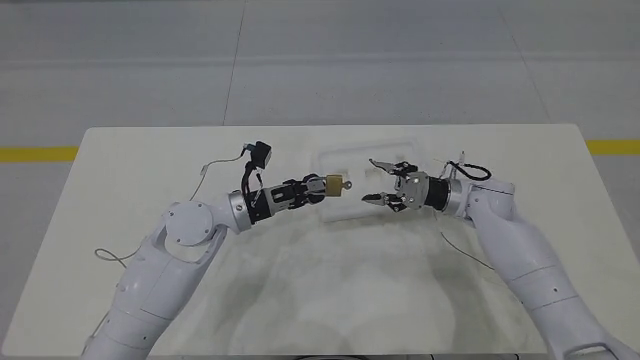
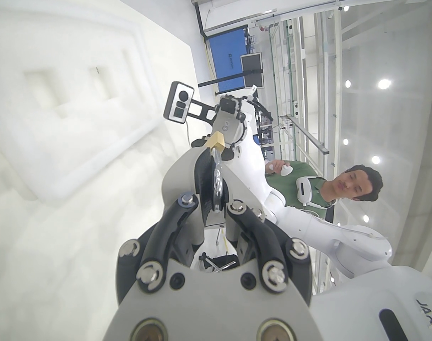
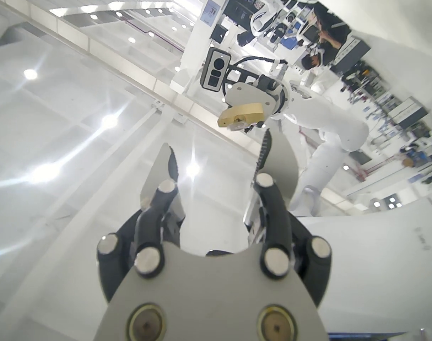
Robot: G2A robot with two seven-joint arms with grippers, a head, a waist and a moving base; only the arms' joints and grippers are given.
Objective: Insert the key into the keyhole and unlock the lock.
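My left gripper [image 1: 318, 187] is shut on a brass padlock [image 1: 335, 184] and holds it above the table's middle. In the left wrist view, the silver shackle [image 2: 217, 179] sits between the fingers and the brass body [image 2: 216, 140] sticks out past them. A small silver key [image 1: 349, 184] juts from the padlock's end face towards the right arm, also seen at the keyhole [image 3: 238, 124]. My right gripper [image 1: 378, 182] stands open a short way from the key, holding nothing. From the right wrist, the padlock [image 3: 241, 112] faces the gripper [image 3: 219, 156], just beyond its fingertips.
A white foam tray [image 1: 400, 150] with shallow recesses [image 2: 42, 88] lies on the white table [image 1: 320, 290] under and behind the grippers. Thin cables [image 1: 112, 257] [image 1: 455, 245] trail on the table at the left and beside the right arm.
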